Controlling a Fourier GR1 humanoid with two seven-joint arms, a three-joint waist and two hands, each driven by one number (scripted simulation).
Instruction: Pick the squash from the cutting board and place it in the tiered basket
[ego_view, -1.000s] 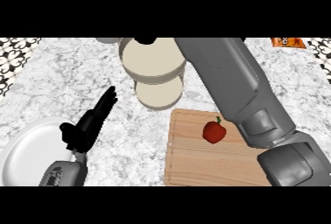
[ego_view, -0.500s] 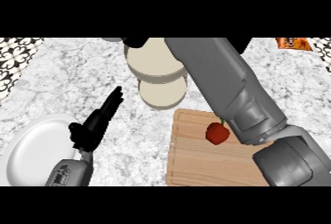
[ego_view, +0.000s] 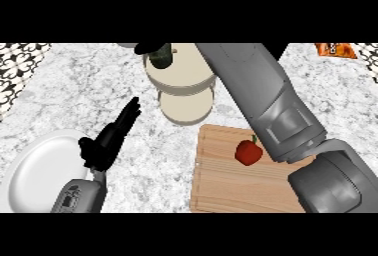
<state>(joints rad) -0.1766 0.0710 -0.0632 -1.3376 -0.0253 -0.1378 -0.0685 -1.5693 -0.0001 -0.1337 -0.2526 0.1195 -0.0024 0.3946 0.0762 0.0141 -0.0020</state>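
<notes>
My right hand (ego_view: 142, 46) is at the far end of the long grey forearm, at the view's top edge. Its fingers are curled round a dark green squash (ego_view: 162, 56). The squash hangs just over the upper tier of the beige tiered basket (ego_view: 188, 75); the lower tier (ego_view: 186, 107) shows below it. The hand is partly cut off by the view's edge. The wooden cutting board (ego_view: 225, 190) lies at the lower right with a red pepper (ego_view: 249, 152) on it. Over the counter at the lower left, my left hand (ego_view: 109, 140) rests open with straight fingers.
A white plate (ego_view: 33, 172) sits at the lower left, just beside my left hand. An orange packet (ego_view: 336, 49) lies at the far right corner. A patterned black-and-white surface (ego_view: 18, 67) borders the marble counter (ego_view: 88, 85) on the left.
My right hand has come slightly lower and further into view over the basket's top tier, so the squash in it now shows. The left hand has barely moved.
</notes>
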